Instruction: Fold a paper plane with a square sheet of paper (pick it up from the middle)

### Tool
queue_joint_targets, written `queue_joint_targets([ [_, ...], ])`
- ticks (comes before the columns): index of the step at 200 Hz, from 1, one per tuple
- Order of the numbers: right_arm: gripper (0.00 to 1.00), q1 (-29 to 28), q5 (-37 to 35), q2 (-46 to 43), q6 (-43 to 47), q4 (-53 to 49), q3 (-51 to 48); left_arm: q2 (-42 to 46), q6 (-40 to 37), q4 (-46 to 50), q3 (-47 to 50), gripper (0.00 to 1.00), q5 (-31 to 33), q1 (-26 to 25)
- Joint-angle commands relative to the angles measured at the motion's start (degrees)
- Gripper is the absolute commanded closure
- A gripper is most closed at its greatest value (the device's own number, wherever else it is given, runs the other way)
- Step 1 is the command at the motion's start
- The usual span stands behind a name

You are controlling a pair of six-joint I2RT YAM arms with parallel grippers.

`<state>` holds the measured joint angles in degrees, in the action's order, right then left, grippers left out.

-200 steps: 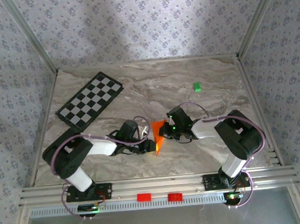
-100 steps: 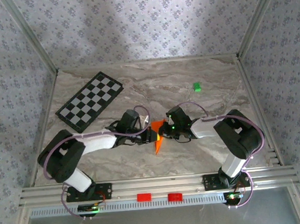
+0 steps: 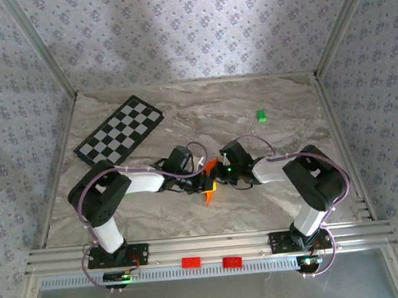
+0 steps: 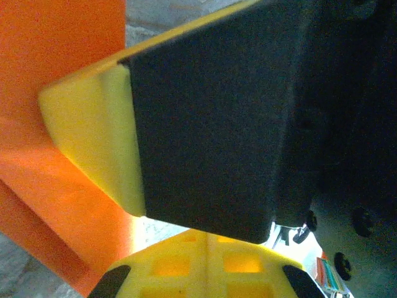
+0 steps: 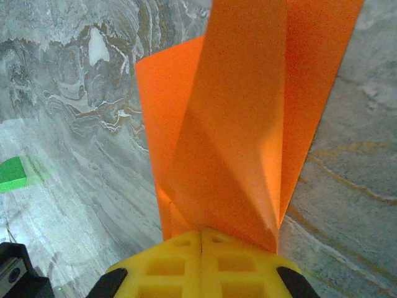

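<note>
Right hand: my right gripper (image 5: 201,241) has its two yellow fingertips pressed together, pinching the near end of the orange paper (image 5: 236,136).
Paper: creased flaps fan away from my fingertips, above the marble table (image 5: 74,112).
Left hand: my left gripper (image 4: 208,245) shows its yellow halves meeting, so it is closed. I cannot tell whether paper lies between them.
Hidden: in the left wrist view a large black gripper part with a yellow pad (image 4: 211,124) blocks much of the paper, and orange shows along the left edge.
Overhead: my two hands meet tip to tip near the table's middle. The paper is a small orange sliver just beneath them, its folds unreadable.
Elsewhere: a green block (image 3: 260,116) lies far right and a checkered board (image 3: 120,134) far left, both well apart from the paper.
</note>
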<state>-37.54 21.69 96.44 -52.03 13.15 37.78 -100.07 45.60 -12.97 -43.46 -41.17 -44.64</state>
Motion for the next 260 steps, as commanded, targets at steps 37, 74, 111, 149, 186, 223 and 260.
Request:
queue_joint_targets([
  [37,0.96,-0.48,-4.26,3.8,0.09,-9.1,-1.74,-2.14,-4.81,4.06,-0.3,1.0,0.89,-0.62],
  [74,0.96,-0.42,-4.46,3.99,0.22,-9.41,-1.88,-1.93,-5.26,3.71,2.36,1.0,1.3,-1.32],
  [111,0.96,-0.44,-4.64,4.19,0.18,-9.54,-1.88,-1.1,-5.32,3.56,5.24,1.0,2.52,-2.56],
  [149,0.96,-0.58,-4.84,4.5,0.43,-10.11,-1.49,1.1,-4.81,3.74,8.52,0.99,3.62,-3.8],
  [186,0.96,-0.7,-5.35,4.5,0.44,-10.63,-1.49,4.71,-5.52,5.72,11.54,0.99,4.39,-5.56],
  [223,0.96,-0.88,-5.68,4.57,0.41,-10.75,-1.52,8.1,-6.18,7.61,13.98,0.99,4.92,-6.77],
  [260,0.96,-1.34,-5.78,4.94,0.27,-10.66,-1.31,12.44,-7.15,10.01,15.27,0.99,3.82,-7.56],
])
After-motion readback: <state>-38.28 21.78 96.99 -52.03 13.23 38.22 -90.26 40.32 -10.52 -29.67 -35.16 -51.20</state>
